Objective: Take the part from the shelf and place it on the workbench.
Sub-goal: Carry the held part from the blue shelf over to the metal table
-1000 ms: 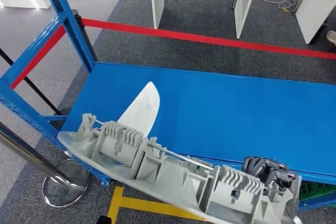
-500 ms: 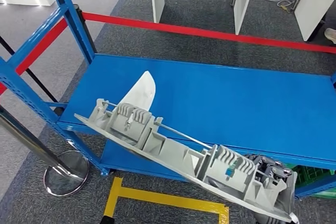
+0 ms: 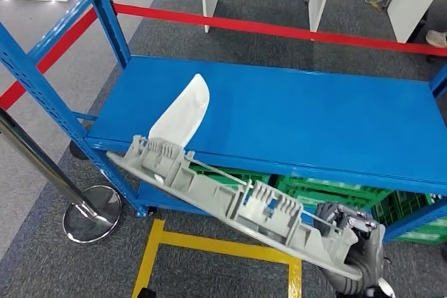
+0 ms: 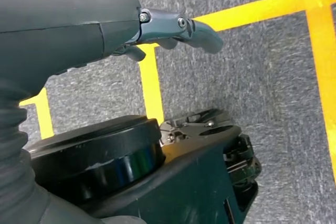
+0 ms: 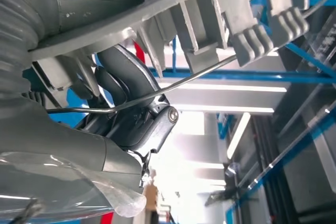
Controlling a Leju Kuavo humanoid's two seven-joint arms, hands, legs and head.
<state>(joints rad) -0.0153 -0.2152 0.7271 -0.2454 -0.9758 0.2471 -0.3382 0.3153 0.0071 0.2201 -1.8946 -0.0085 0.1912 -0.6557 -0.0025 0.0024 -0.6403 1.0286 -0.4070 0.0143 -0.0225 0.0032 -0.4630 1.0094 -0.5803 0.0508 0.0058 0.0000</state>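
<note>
- At the far left, a metal stanchion post (image 3: 37,158) is standing on its round base on the grey carpet, beside the blue shelf (image 3: 295,116).
- A white curved panel (image 3: 181,111) is lying on the left part of the shelf surface.
- The long grey part (image 3: 232,204) is hanging in the air in front of the shelf edge, tilted, with its left end higher, above the yellow floor tape (image 3: 211,246).
- Green crates (image 3: 337,193) are sitting under the shelf.
- The right hand (image 3: 350,242) is gripping the right end of the part.
- The left hand (image 4: 174,27) is holding nothing, its fingers extended over the carpet.
</note>
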